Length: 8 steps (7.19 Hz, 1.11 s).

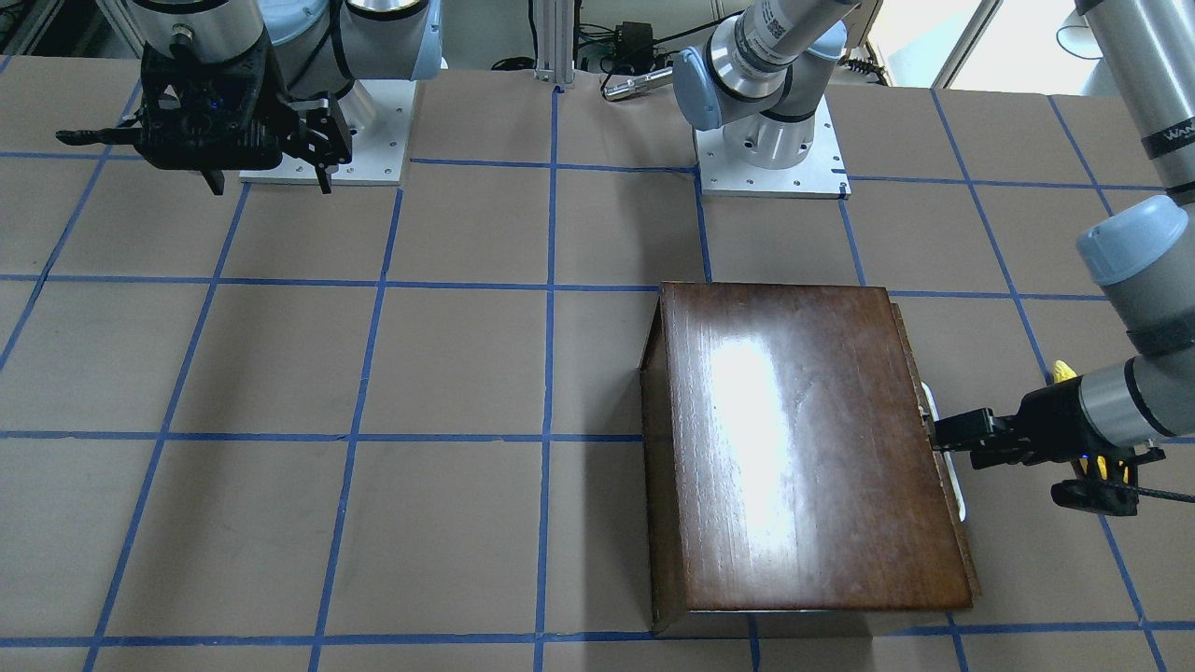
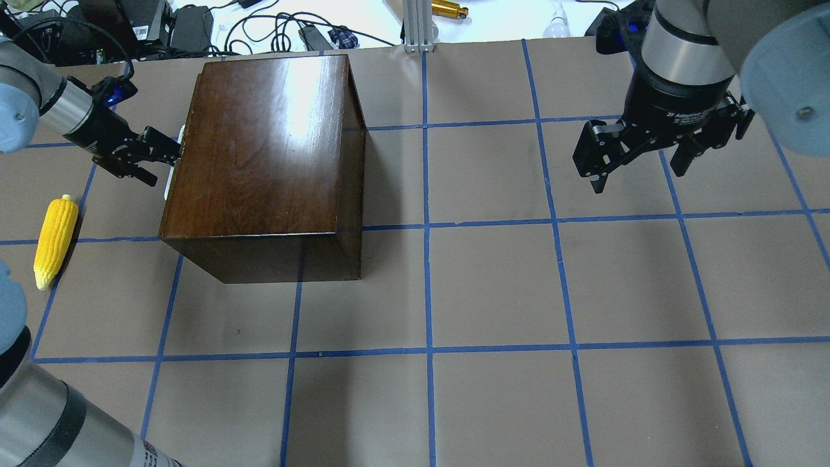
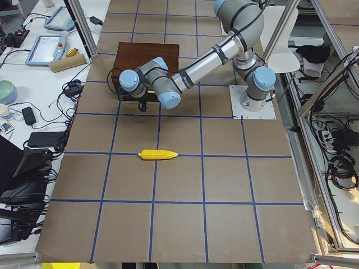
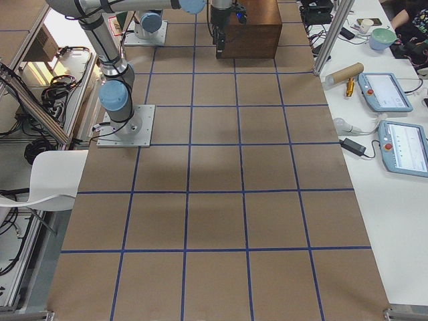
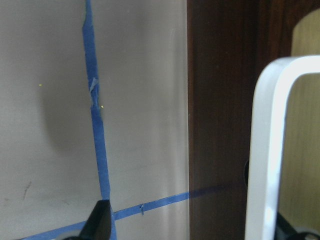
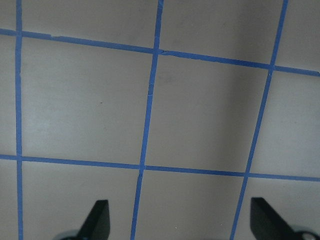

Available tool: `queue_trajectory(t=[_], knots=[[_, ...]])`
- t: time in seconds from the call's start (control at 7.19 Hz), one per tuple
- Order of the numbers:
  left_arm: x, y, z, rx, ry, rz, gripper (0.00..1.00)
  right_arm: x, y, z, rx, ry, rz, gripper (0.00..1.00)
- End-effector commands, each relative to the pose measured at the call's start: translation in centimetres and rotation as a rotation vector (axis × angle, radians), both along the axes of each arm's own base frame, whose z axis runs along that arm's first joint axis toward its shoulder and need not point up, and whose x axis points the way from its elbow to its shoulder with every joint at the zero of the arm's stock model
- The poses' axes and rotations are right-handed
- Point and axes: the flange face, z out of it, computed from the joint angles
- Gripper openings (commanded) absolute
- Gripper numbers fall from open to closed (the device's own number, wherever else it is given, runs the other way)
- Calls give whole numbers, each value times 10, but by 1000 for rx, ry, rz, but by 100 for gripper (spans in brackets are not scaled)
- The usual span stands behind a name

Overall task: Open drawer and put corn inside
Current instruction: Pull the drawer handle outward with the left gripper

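Observation:
The glossy dark-brown box point(image 2: 259, 149) stands on the table, and its drawer front point(image 5: 220, 125) faces the left arm and looks shut. A white handle point(image 2: 172, 165) is on that front. My left gripper point(image 2: 165, 159) is open at the handle. In the left wrist view one fingertip point(image 5: 100, 222) is left of the white handle point(image 5: 267, 150); the other is hidden behind it. The yellow corn point(image 2: 55, 240) lies on the table left of the box, apart from the gripper. My right gripper point(image 2: 639, 178) is open and empty, hovering far right.
Blue tape lines grid the brown table point(image 2: 493, 285). Cables and electronics point(image 2: 194, 26) lie past the far edge behind the box. The right arm's base plate point(image 1: 327, 140) and the left arm's base plate point(image 1: 775, 159) stand at the robot's side.

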Motion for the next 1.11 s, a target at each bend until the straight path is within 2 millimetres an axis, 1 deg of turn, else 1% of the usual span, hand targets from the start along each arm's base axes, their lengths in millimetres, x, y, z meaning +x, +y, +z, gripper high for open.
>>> queue_trajectory(t=[0.0, 0.14, 0.42, 0.56, 0.97], knots=[[19, 6, 3, -1, -1, 25, 100, 0, 0, 1, -1, 0, 0, 100], [19, 7, 6, -5, -3, 28, 100, 0, 0, 1, -1, 0, 0, 100], [39, 13, 5, -3, -1, 56, 100, 0, 0, 1, -1, 0, 0, 100], [45, 16, 9, -4, -2, 67, 100, 0, 0, 1, -1, 0, 0, 100], [54, 17, 6, -15, -7, 58, 100, 0, 0, 1, -1, 0, 0, 100]])
